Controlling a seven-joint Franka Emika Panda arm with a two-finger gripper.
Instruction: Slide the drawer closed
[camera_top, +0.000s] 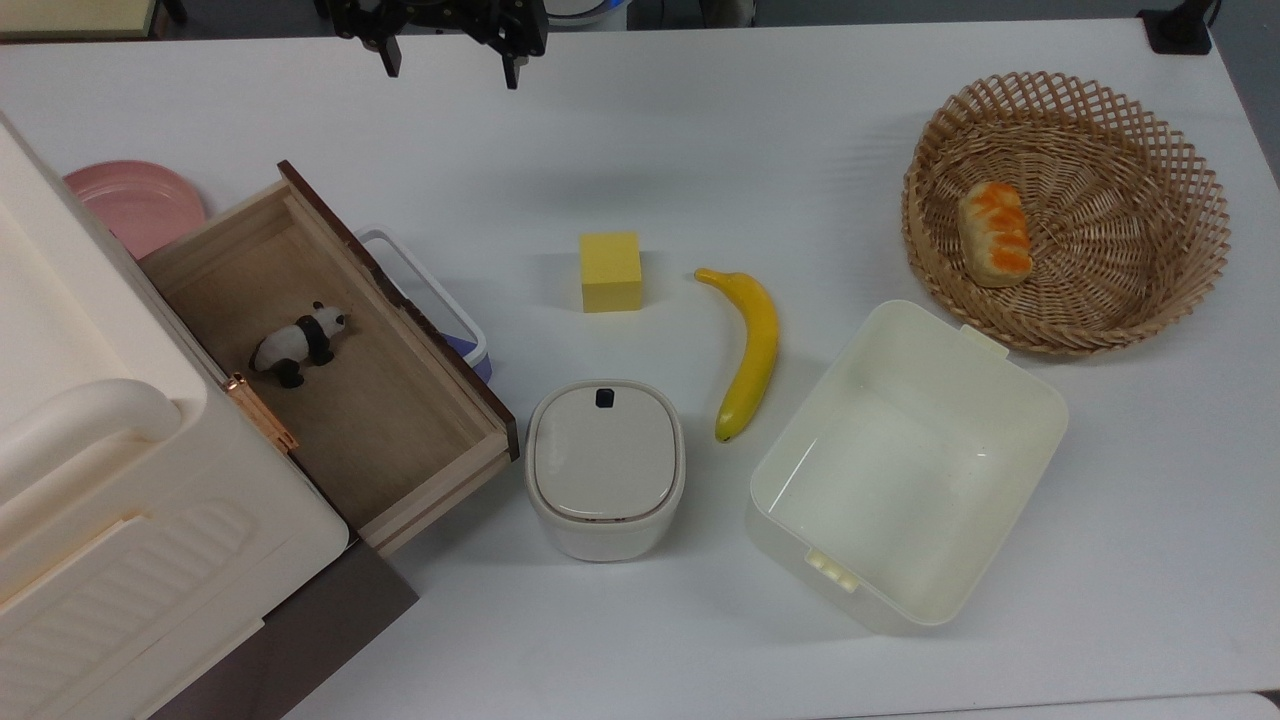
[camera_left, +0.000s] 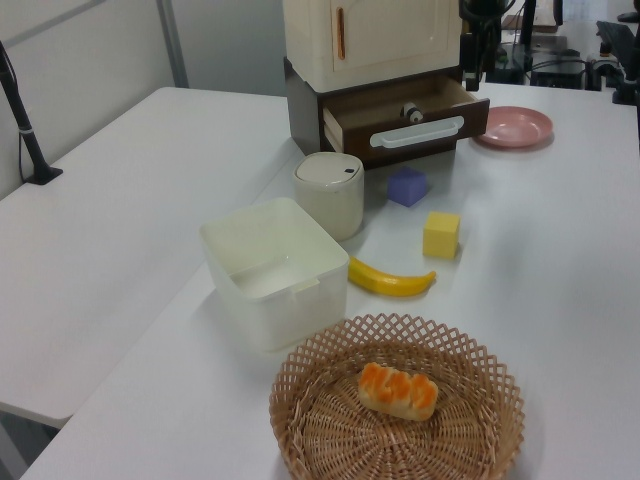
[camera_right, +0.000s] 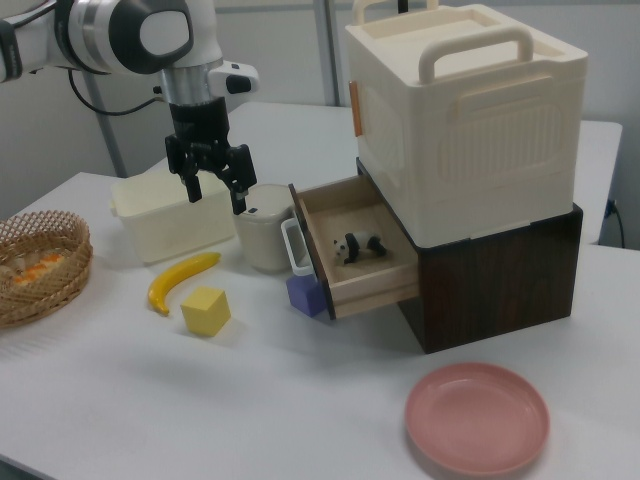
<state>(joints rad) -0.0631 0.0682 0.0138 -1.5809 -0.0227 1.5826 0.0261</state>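
Drawer (camera_top: 330, 370) stands wide open, panda (camera_top: 298, 343) inside; tool (camera_right: 213, 193) hangs above the counter (camera_top: 800, 150), fingers spread apart, empty.

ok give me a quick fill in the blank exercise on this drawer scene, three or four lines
1. The toy lying inside the open drawer is a ____.
2. The bread roll lies in the ____.
3. The fingers of the hand stand ____, holding nothing.
4. In the top view, the yellow cube sits on the table to the left of the ____.

Missing words: panda; wicker basket; open; banana
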